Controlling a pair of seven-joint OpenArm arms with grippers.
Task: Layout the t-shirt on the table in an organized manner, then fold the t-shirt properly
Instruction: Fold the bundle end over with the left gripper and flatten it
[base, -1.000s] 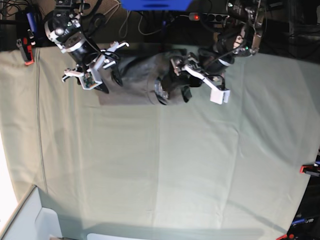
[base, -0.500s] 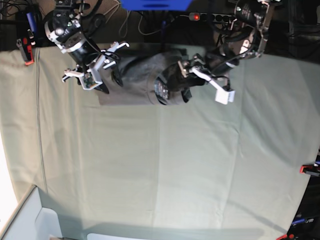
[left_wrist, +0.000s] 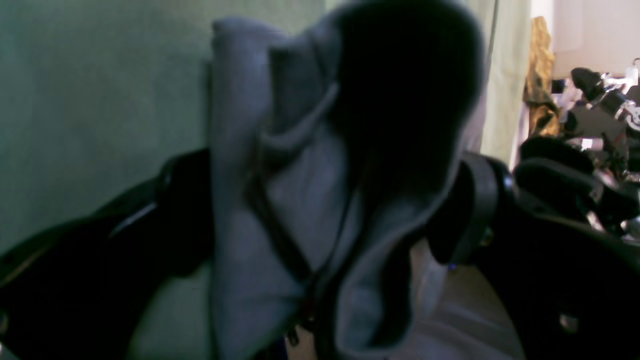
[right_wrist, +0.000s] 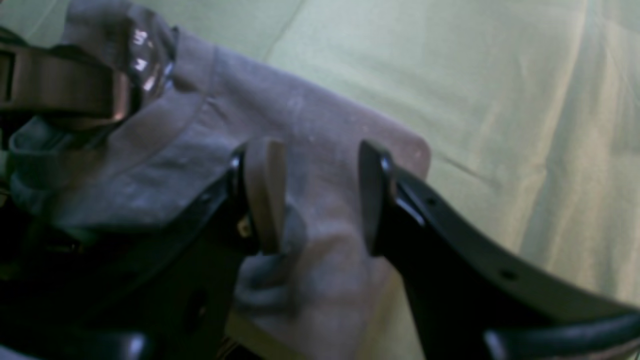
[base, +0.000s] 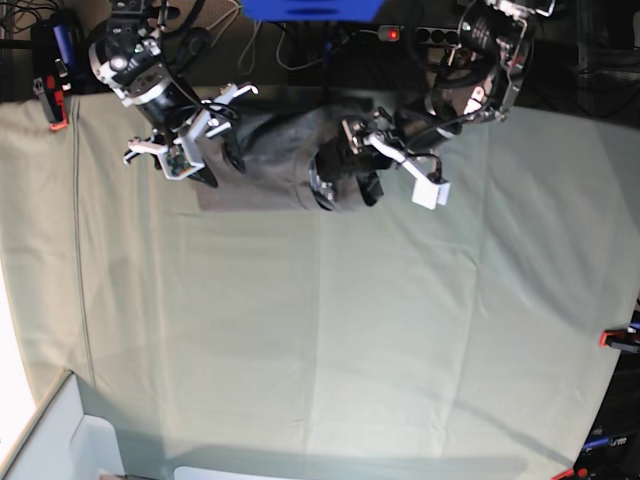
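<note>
Now t-shirt bunched between left gripper fingers.

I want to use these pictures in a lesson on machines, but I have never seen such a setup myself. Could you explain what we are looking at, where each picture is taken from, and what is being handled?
This is a robot with two arms working over a table covered in pale green cloth. One picture looks down from above; the other two come from small cameras mounted near each arm's claw.

At the far edge lies a grey t-shirt, bunched up rather than spread flat. From above, the left gripper appears on the right side and is at the shirt. Its own camera shows a fold of the shirt hanging between its wide-spread jaws; the picture is blurred, so I cannot say whether it is gripped.

The right gripper hovers over the shirt's flat corner with its jaws apart, holding nothing.

Red clamps pin the cloth at the edges.
</note>
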